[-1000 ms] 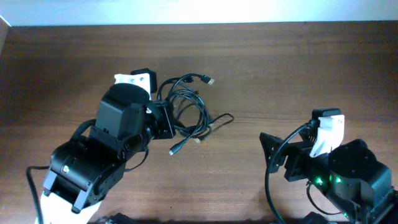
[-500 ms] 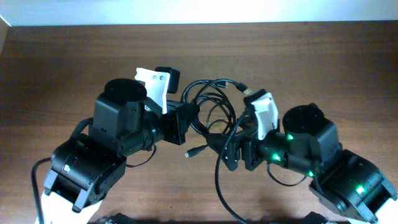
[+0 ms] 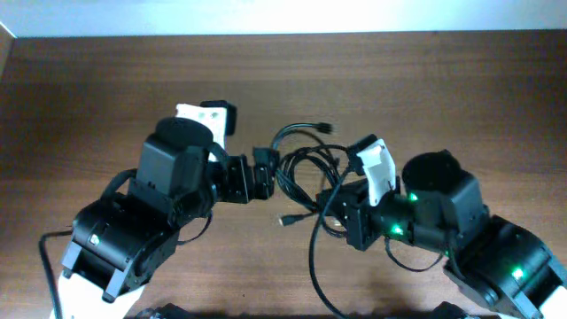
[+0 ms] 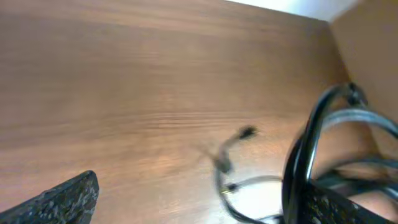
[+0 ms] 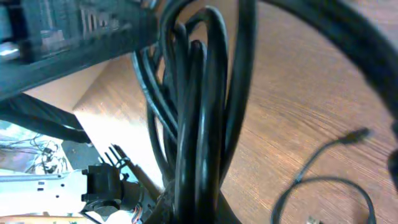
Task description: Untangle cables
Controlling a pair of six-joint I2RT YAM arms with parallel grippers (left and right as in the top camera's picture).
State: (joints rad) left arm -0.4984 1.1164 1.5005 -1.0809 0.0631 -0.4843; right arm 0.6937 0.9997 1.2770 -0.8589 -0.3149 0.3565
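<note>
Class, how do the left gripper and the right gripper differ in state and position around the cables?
The left gripper is open; the right gripper is shut on the cables. The left gripper sits left of them, the right gripper to their right. Both are black.

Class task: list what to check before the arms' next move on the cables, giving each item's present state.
1. Right jaws shut on the bundle of thin black cables: ok.
2. Left jaws open: ok.
3. Left jaws clear of the cable loops: cannot tell.
4. Free plug end visible above the brown wooden table: ok.
5. Cables separated: not ok, coiled together.
</note>
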